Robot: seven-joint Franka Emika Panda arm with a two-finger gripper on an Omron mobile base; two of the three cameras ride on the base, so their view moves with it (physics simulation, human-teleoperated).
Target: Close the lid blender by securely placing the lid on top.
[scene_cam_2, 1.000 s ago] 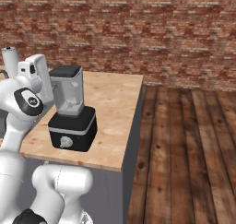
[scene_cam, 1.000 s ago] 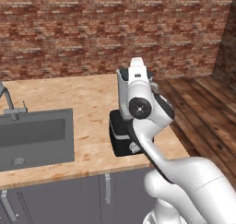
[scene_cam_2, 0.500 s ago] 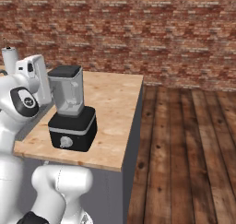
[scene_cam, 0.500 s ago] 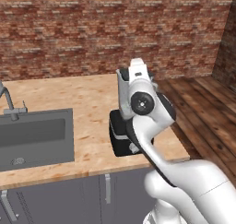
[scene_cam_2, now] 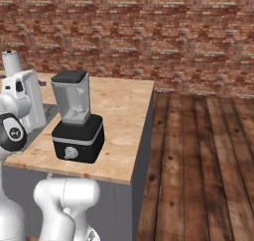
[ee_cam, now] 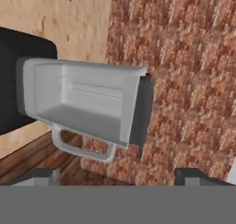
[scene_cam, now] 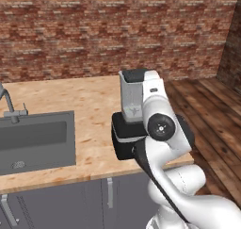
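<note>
Dark lid sits flush on blender jar rim near counter edge; tool spread, empty.

Blender stands on counter nr its front right corner. Lid sits on jar top. Sink set in counter, left of blender; faucet behind sink.

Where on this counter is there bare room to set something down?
Bare wood runs between the sink and the blender, and behind the blender toward the brick wall. It is crowded at the counter's front corner, where the blender stands with the lid on its jar.
</note>
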